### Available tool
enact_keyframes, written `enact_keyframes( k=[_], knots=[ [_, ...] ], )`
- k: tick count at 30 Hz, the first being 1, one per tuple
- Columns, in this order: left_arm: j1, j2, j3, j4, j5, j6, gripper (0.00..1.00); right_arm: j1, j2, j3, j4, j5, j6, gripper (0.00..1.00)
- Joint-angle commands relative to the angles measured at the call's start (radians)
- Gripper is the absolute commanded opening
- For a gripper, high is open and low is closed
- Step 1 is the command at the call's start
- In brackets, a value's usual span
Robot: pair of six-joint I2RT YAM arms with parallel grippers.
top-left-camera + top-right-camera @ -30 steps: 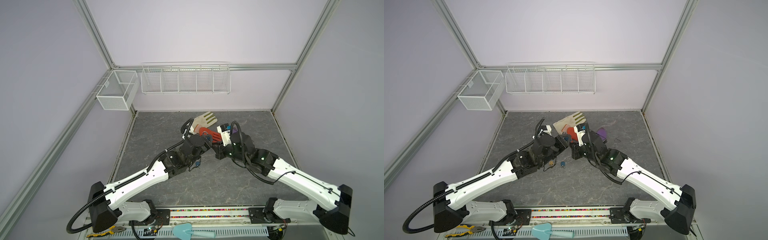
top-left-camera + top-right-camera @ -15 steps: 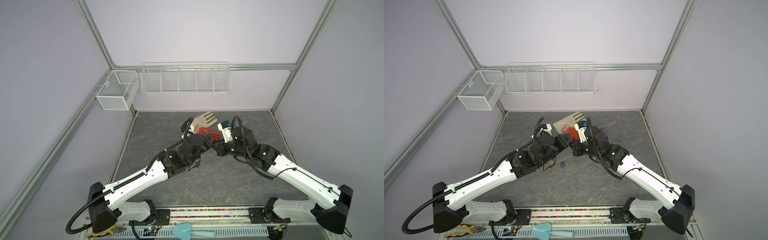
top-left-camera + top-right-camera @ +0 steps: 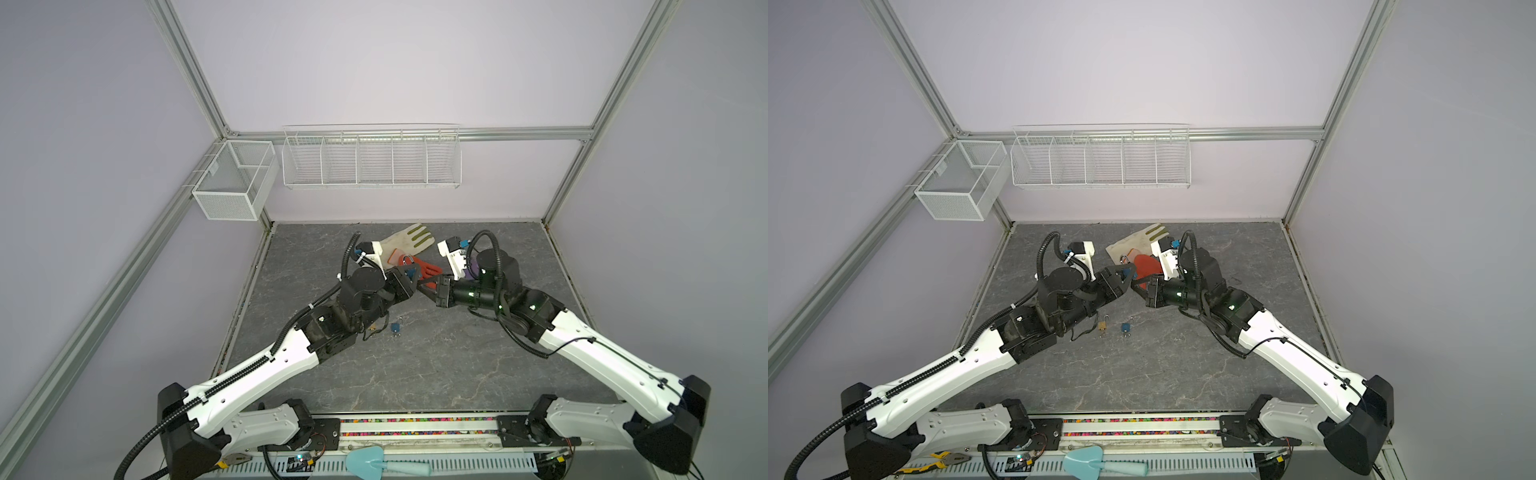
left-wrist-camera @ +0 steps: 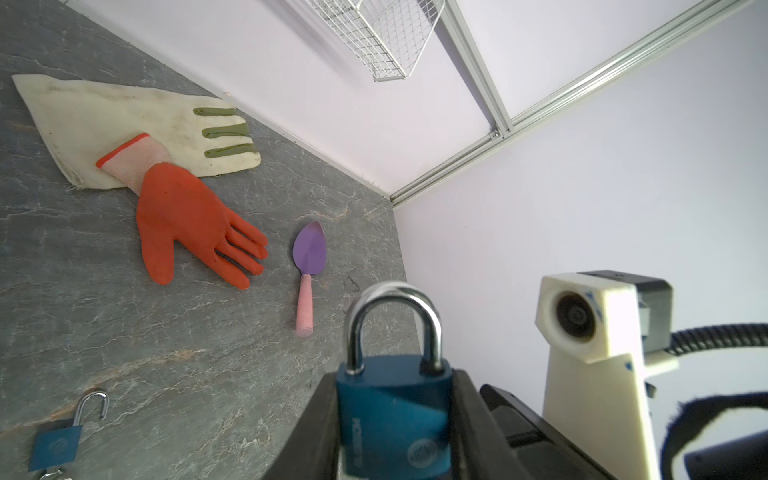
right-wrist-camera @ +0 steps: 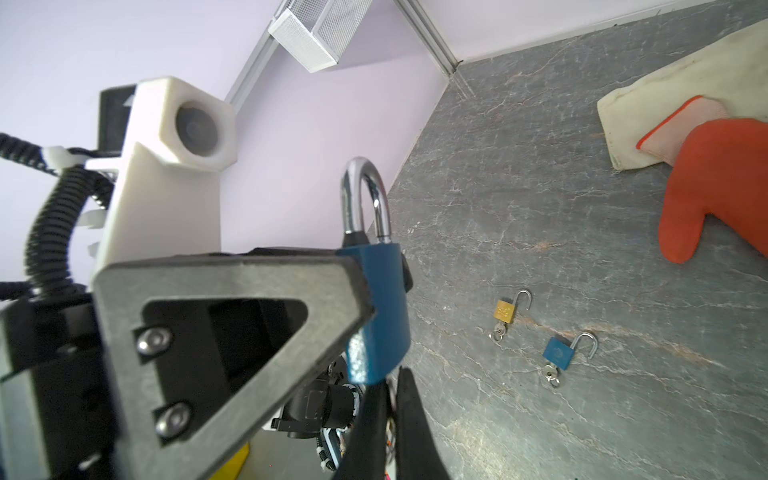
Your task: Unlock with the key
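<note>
My left gripper (image 4: 395, 376) is shut on a blue padlock (image 4: 395, 415) and holds it above the table, gripped by its sides. Its steel shackle (image 4: 392, 316) is closed. In both top views the padlock (image 3: 411, 274) (image 3: 1128, 272) sits where the two arms meet, in front of the gloves. My right gripper (image 5: 388, 374) is shut, and its tips rest against the padlock's underside (image 5: 382, 299). It comes in from the right (image 3: 424, 286). The key is hidden; I cannot see it between the fingers or in the lock.
A gold padlock (image 5: 505, 311) and a small blue padlock (image 5: 559, 353) lie on the grey table with open shackles and keys in them. An orange glove (image 4: 183, 224), a cream glove (image 4: 124, 112) and a purple trowel (image 4: 309, 253) lie behind. Wire baskets (image 3: 370, 160) hang on the back wall.
The right arm's wrist has turned and shifted slightly, with its fingertips still at the padlock. The left arm has raised the padlock a little and turned it slightly.
</note>
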Motion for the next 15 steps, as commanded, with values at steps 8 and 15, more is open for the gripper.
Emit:
enact_keyframes(
  k=[8,15],
  knots=[
    [-0.004,-0.045,-0.075,0.067,0.22,0.121,0.0,-0.011,-0.048,-0.021,0.328,-0.127,0.093,0.06],
    [0.021,-0.07,-0.088,0.046,0.261,0.151,0.0,-0.018,-0.062,-0.03,0.37,-0.143,0.113,0.06]
  ],
)
